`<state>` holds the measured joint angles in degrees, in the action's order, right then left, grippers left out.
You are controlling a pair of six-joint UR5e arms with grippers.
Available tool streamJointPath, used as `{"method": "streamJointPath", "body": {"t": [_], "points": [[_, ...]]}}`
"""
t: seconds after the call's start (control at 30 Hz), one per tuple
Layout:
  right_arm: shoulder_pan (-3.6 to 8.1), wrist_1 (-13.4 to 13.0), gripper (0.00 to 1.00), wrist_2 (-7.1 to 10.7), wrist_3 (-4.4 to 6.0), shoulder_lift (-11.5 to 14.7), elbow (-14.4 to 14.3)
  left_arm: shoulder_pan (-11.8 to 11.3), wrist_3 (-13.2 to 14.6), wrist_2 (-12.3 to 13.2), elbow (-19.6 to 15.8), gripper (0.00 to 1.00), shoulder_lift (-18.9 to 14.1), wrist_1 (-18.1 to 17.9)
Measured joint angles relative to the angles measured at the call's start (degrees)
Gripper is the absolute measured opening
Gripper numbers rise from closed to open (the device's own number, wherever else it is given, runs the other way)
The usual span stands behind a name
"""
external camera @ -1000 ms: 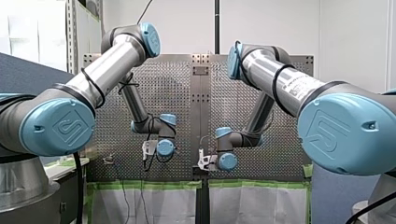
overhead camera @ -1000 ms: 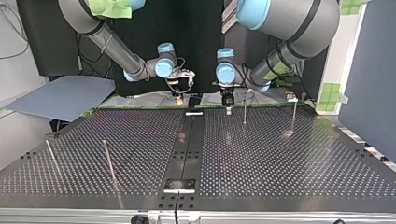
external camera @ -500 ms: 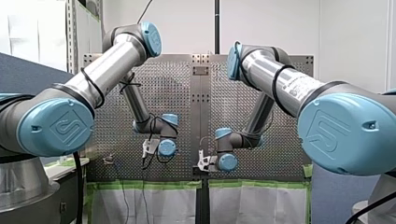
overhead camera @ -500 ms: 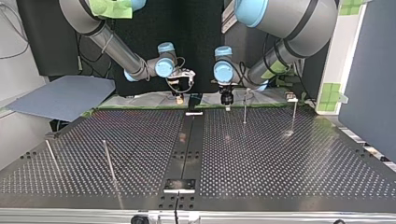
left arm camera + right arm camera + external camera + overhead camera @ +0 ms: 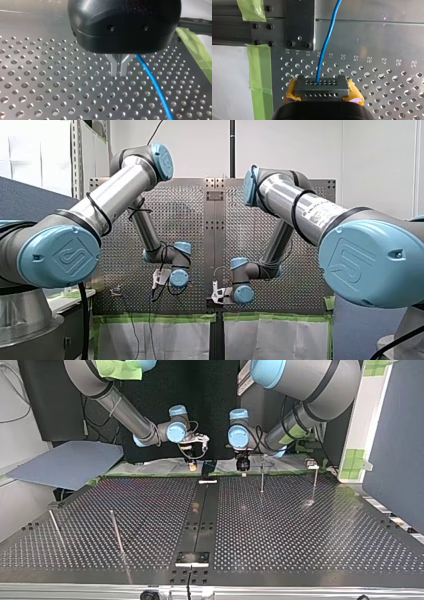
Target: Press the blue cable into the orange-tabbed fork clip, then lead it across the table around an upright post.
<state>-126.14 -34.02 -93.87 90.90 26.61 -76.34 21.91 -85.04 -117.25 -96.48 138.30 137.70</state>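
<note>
**Left arm.** My left gripper (image 5: 119, 72) hangs over the perforated table (image 5: 50, 87). Its metal fingers (image 5: 113, 68) stand slightly apart with nothing between them. The blue cable (image 5: 155, 85) comes out from behind the black gripper body. It runs across the table just beside the fingers, without touching them.

**Right arm.** My right gripper (image 5: 321, 86) sits over the table near its edge, next to a strip of green tape (image 5: 259, 75). Its yellow pads (image 5: 354, 92) flank a grey block (image 5: 322, 93) with rows of small holes. The blue cable meets the forward edge of this block. From there it runs ahead over the hole field, past a dark bolted plate (image 5: 299, 25), and out of view. The jaws appear to be pinching the cable. The block hides the contact line, so this reading is probable, not certain.

**Top view.** Both grippers are at the far edge of the table, one on each side of the dark centre strip (image 5: 200, 510). My right gripper is at the view's left and my left gripper at its right. An upright post (image 5: 262, 479) stands near my left gripper, on the side toward the view's right. A second post (image 5: 315, 482) stands farther to the right. Two thin rods (image 5: 116, 530) stand in the near left area. The cable is too thin to trace in this view.
</note>
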Motion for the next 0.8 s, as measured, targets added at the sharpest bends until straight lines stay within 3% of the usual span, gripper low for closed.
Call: {"method": "streamJointPath", "body": {"t": [0.2,0.27,0.33,0.37,0.43,0.8], "points": [[-0.01,0.08,0.0,0.0,0.0,-0.05,0.0,-0.01,-0.15,-0.83,0.0,0.0,-0.01,0.46],[-0.02,0.08,0.0,0.0,0.0,-0.06,0.0,-0.03,-0.11,-1.38,0.0,0.05,-0.01,0.71],[-0.02,0.09,0.0,0.0,0.0,-0.07,0.0,-0.06,0.16,-2.13,0.01,0.26,-0.01,1.17],[-0.03,0.08,0.0,-0.01,0.0,-0.08,0.0,-0.06,0.37,-2.54,0.03,0.26,-0.01,1.44],[-0.03,0.09,0.0,-0.01,0.0,-0.09,0.0,-0.05,0.62,-2.97,0.07,0.39,-0.01,1.86],[-0.1,0.09,0.0,-0.01,0.0,-0.11,0.01,0.44,1.79,-3.82,2.63,0.42,0.05,6.77]]}}
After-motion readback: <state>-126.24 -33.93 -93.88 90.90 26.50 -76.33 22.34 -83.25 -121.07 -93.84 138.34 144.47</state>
